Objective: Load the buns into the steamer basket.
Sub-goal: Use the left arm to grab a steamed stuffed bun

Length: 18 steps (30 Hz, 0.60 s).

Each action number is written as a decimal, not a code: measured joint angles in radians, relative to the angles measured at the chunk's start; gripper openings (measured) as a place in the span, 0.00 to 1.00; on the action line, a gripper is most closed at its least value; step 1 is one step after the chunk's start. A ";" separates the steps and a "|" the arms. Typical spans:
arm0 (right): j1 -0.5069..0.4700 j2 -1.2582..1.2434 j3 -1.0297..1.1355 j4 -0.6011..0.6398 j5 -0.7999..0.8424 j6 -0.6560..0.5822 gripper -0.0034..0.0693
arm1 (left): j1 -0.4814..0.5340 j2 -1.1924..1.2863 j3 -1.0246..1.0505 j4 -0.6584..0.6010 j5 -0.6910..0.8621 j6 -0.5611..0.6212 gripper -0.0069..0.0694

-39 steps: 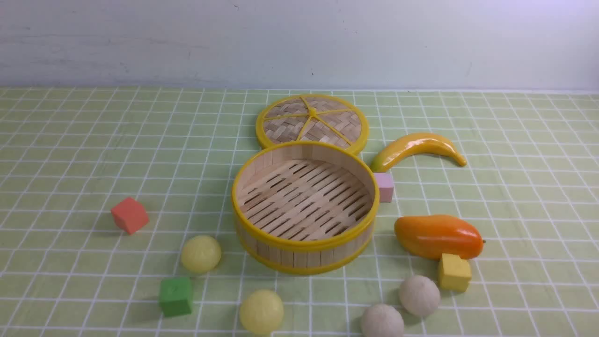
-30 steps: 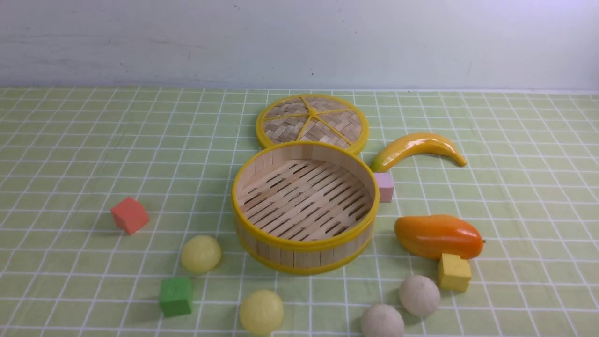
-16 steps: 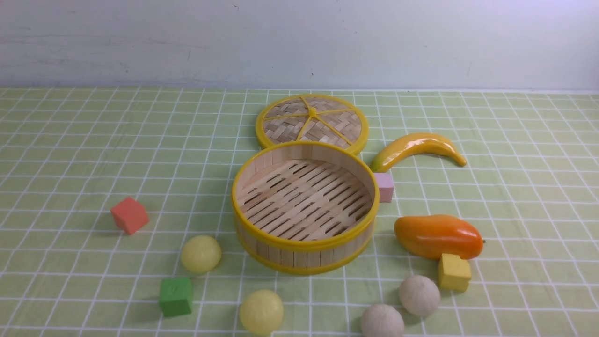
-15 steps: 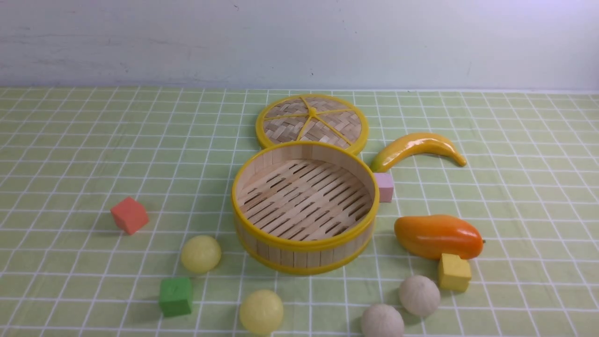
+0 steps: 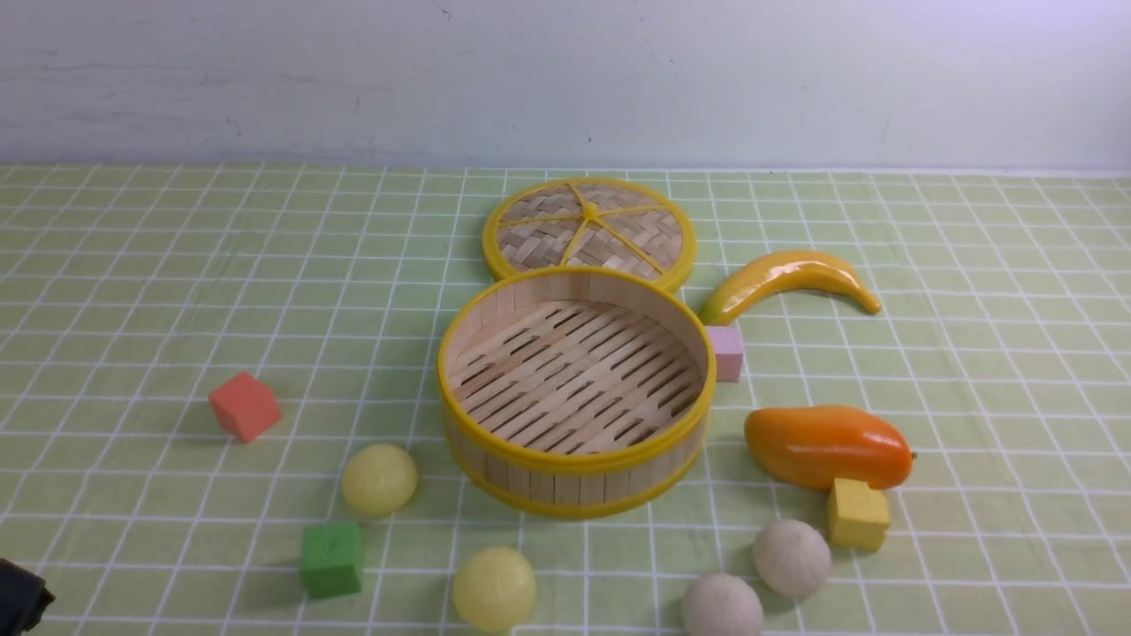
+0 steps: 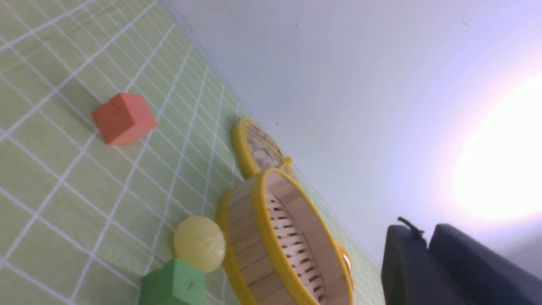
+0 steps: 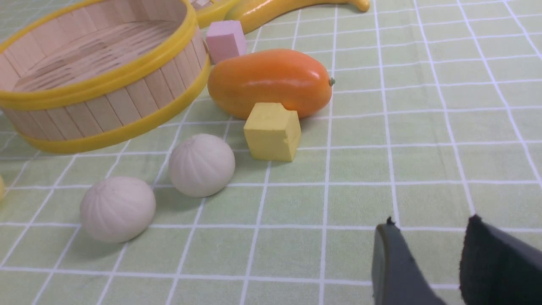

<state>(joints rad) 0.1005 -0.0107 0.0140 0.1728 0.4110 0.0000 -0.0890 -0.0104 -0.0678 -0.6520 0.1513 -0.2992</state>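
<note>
yellow bun (image 5: 379, 479) just left-front of steamer basket (image 5: 574, 465), second yellow bun (image 5: 493, 587) nearer the robot | white buns (image 5: 792, 557) (image 5: 722, 606) side by side right-front, all outside basket | left gripper (image 6: 425, 231) jaws together | right gripper (image 7: 431, 222) jaws apart, clasping nothing

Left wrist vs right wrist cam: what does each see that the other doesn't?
Left wrist only: red cube, green cube, one pale yellow bun. Right wrist only: two off-white buns, yellow cube, pink cube. Both: the steamer basket, with no buns inside it.
</note>
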 joint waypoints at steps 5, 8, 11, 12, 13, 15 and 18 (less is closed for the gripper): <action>0.000 0.000 0.000 0.000 0.000 0.000 0.38 | 0.000 0.098 -0.215 0.054 0.272 0.096 0.07; 0.000 0.000 0.000 0.000 0.000 0.000 0.38 | 0.000 0.256 -0.335 0.107 0.471 0.108 0.07; 0.000 0.000 0.000 0.000 0.000 0.000 0.38 | 0.000 0.480 -0.460 0.193 0.676 0.116 0.07; 0.000 0.000 0.000 0.000 0.000 0.000 0.38 | 0.000 0.544 -0.490 0.218 0.712 0.117 0.07; 0.000 0.000 0.000 0.000 0.000 0.000 0.38 | 0.000 0.667 -0.539 0.267 0.746 0.123 0.07; 0.000 0.000 0.000 0.000 0.000 0.000 0.38 | 0.000 0.798 -0.582 0.309 0.737 0.160 0.07; 0.000 0.000 0.000 0.000 0.000 0.000 0.38 | -0.014 1.015 -0.658 0.326 0.684 0.237 0.07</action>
<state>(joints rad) 0.1005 -0.0107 0.0140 0.1728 0.4110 0.0000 -0.1032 1.0050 -0.7257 -0.3256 0.8356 -0.0621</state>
